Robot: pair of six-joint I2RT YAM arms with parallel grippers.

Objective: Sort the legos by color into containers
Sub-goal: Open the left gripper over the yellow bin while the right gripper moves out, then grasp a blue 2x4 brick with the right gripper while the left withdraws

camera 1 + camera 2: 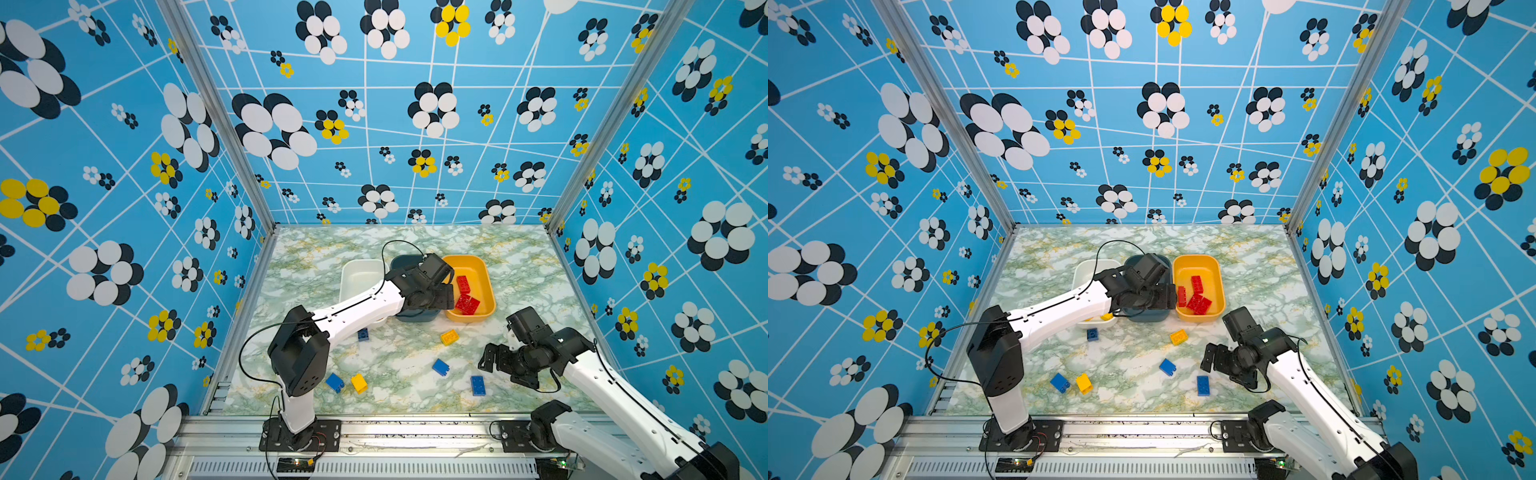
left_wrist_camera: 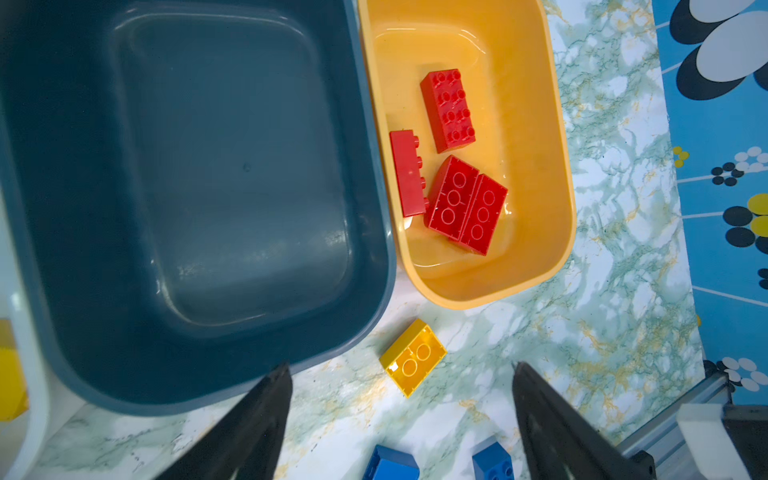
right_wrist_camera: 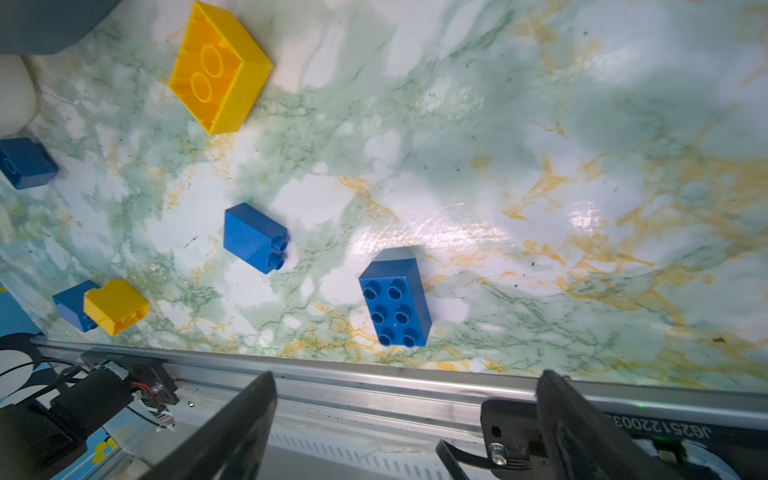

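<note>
Three containers stand side by side at the back: a white tub (image 1: 360, 272), a dark slate tub (image 2: 208, 166) that is empty, and a yellow-orange tub (image 1: 487, 286) holding several red legos (image 2: 448, 110). My left gripper (image 2: 402, 369) hangs open and empty above the near rims of the slate and orange tubs. My right gripper (image 3: 409, 375) is open and empty over the table's front right. Loose on the marble lie a yellow lego (image 1: 449, 337), blue legos (image 1: 441, 367) (image 1: 478, 385) (image 1: 363, 334), and a blue (image 1: 335, 382) and yellow (image 1: 359, 383) pair.
A yellow lego (image 1: 1106, 317) shows inside the white tub's near end, under the left arm. An aluminium rail (image 3: 374, 386) runs along the table's front edge. Patterned blue walls (image 1: 124, 208) enclose the left, back and right sides.
</note>
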